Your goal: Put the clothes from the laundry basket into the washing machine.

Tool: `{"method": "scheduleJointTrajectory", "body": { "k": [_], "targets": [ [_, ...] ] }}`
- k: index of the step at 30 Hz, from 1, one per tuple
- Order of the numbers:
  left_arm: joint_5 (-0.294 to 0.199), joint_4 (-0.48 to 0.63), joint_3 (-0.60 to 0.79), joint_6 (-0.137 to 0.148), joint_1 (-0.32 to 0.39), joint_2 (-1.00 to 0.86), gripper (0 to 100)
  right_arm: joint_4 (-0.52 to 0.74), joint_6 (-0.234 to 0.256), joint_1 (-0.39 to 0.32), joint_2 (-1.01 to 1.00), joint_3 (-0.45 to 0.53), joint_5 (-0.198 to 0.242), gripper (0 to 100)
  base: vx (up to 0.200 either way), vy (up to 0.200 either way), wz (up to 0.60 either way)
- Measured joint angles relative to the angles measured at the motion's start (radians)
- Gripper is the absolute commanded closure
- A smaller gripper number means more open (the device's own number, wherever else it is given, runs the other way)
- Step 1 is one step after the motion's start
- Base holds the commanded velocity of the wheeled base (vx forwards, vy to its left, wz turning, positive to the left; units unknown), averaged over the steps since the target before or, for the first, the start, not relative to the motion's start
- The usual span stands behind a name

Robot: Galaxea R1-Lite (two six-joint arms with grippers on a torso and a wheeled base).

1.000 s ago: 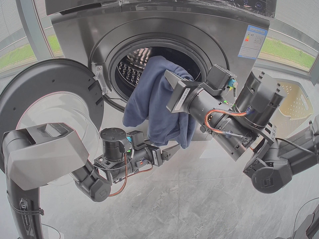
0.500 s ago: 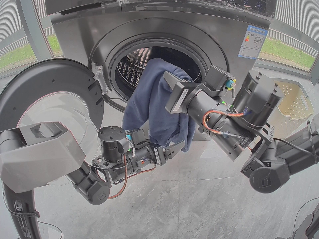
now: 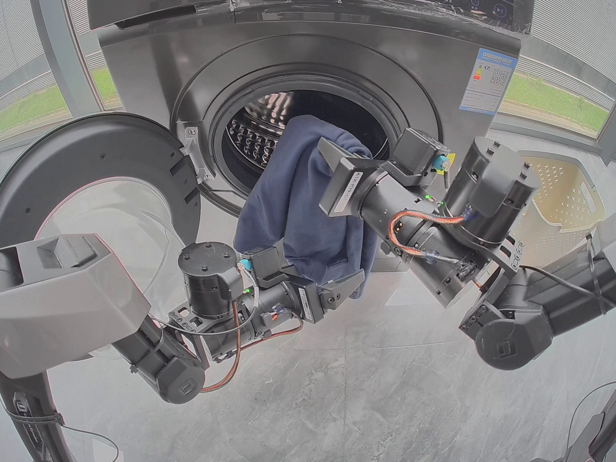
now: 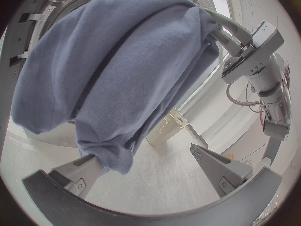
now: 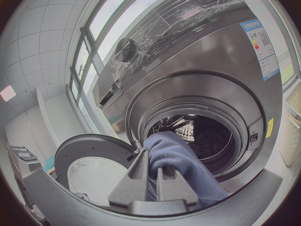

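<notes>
Loading is the step in hand, by my reckoning. One blue garment (image 3: pixel 301 206) hangs in the air right before the drum mouth (image 3: pixel 256 136) of the washing machine (image 3: pixel 398 52), not yet inside it. The right gripper (image 3: pixel 330 152) comes in from four o'clock with its fingers pressed together on the top fold of the cloth. The rest droops towards six o'clock, below the rim of the opening. Down there the left gripper (image 4: pixel 142 151) waits with its fingers spread wide. The hem lies against one finger but is not pinched.

To my eye the next move calls for carrying the held fold deeper into the drum. The left gripper should gather or lift the dangling tail so it clears the lip and does not catch there. Only then should the right one let go.

The round door (image 3: pixel 96 155) stands swung open at nine o'clock of the mouth. The pale laundry basket (image 3: pixel 564 200) sits on the floor at three o'clock, beside the machine. Grey marbled tiles (image 3: pixel 359 386) cover the floor, and tall windows (image 5: pixel 103 25) run behind the machine, with grass outside.
</notes>
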Motion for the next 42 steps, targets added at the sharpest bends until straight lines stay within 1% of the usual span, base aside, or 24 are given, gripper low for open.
{"method": "scheduleJointTrajectory", "body": {
  "k": [2,7,15,18,26,27,30,42],
  "targets": [
    [0.010,-0.016,-0.002,0.001,0.005,0.011,0,-0.007,-0.001,0.002,0.002,0.000,-0.011,100,0.000,0.000,0.00],
    [0.041,-0.056,-0.005,0.002,0.020,0.050,0,-0.011,-0.002,0.011,0.004,0.002,-0.020,100,0.000,0.000,0.00],
    [0.060,-0.082,-0.014,0.004,0.046,0.090,0,-0.011,-0.003,0.016,0.005,0.002,-0.021,100,0.000,0.000,0.00],
    [0.075,-0.090,-0.027,0.004,0.059,0.095,0,-0.011,-0.003,0.016,0.005,0.002,-0.022,100,0.000,0.000,0.00],
    [0.099,-0.101,-0.050,0.004,0.059,0.098,0,-0.011,-0.003,0.017,0.005,0.002,-0.022,100,0.000,0.000,0.00],
    [0.106,-0.109,-0.053,0.004,0.058,0.099,100,-0.011,-0.003,0.017,0.005,0.003,-0.022,100,0.000,0.000,0.00],
    [0.113,-0.122,-0.057,0.004,0.057,0.100,100,-0.011,-0.003,0.016,0.005,0.006,-0.022,100,0.000,0.000,0.00],
    [0.119,-0.142,-0.045,0.006,0.048,0.093,100,-0.017,-0.001,0.015,0.007,0.007,-0.022,100,0.000,0.000,0.00]
  ]
}}
